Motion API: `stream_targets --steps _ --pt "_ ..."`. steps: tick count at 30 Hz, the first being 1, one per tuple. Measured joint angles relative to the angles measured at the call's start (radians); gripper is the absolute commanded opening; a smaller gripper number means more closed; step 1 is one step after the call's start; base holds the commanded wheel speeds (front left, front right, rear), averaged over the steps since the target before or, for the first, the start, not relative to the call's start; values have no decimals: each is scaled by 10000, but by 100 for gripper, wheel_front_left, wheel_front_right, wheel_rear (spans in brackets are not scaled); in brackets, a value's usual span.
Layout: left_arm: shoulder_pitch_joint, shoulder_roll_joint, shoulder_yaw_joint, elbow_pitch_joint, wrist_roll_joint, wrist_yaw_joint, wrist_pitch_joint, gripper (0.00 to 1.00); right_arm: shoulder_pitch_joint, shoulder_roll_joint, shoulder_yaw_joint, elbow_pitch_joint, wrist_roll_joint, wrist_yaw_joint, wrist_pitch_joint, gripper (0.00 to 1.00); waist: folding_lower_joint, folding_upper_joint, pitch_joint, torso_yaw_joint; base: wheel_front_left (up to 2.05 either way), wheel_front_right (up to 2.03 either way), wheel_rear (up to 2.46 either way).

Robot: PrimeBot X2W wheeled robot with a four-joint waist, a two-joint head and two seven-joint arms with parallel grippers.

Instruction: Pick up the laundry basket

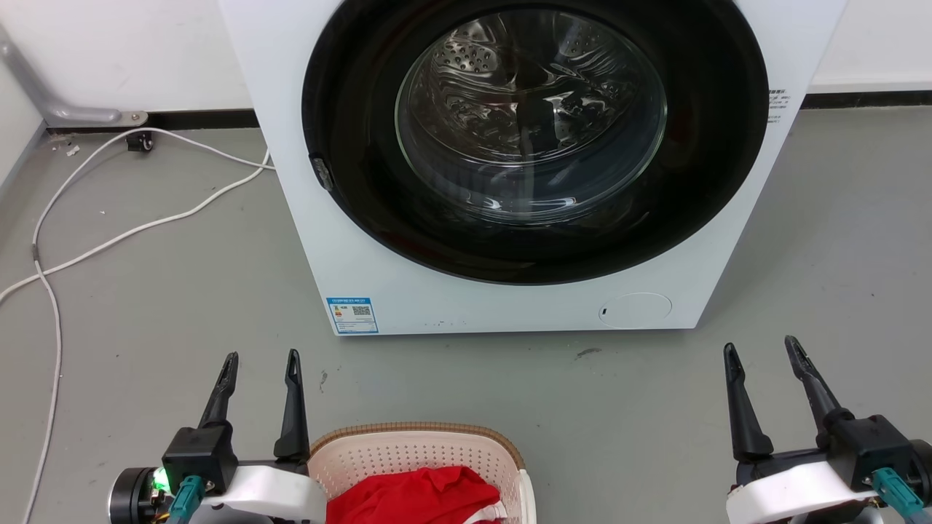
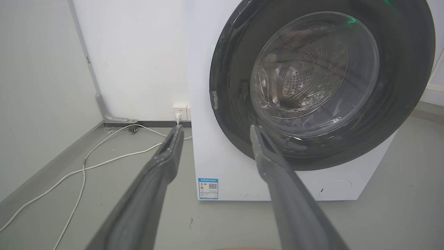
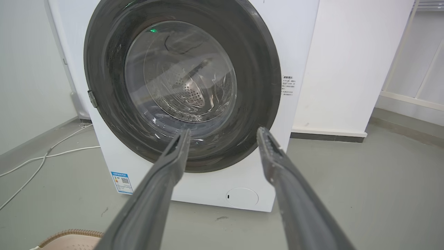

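Observation:
The laundry basket (image 1: 419,455) is cream with perforated walls and a brown woven-look rim. It sits on the floor at the bottom centre of the head view, cut off by the lower edge, with red cloth (image 1: 422,495) inside. A corner of its rim (image 3: 67,234) appears at the bottom left of the right wrist view. My left gripper (image 1: 262,358) stands open just left of the basket, holding nothing. Far to the basket's right, my right gripper (image 1: 761,348) is open and empty too. In both wrist views the grippers (image 2: 215,129) (image 3: 223,132) point at the washer door.
A white front-loading washing machine (image 1: 451,291) with a shut dark round glass door (image 1: 531,131) stands on the grey floor beyond the basket. White cables (image 1: 116,233) trail over the floor at the left toward a wall socket (image 2: 180,111). Walls close the left side.

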Motion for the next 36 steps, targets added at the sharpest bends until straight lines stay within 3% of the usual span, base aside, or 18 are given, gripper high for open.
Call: stream_targets --steps 30,36 --pt "0 -2 94 132 -8 8 -2 100 27 -2 -46 150 314 0 -2 100 0 0 51 16 0 0 0" --pt "-103 0 593 253 38 -234 -2 100 -205 -6 232 439 466 0 -6 100 0 0 203 28 0 0 0"
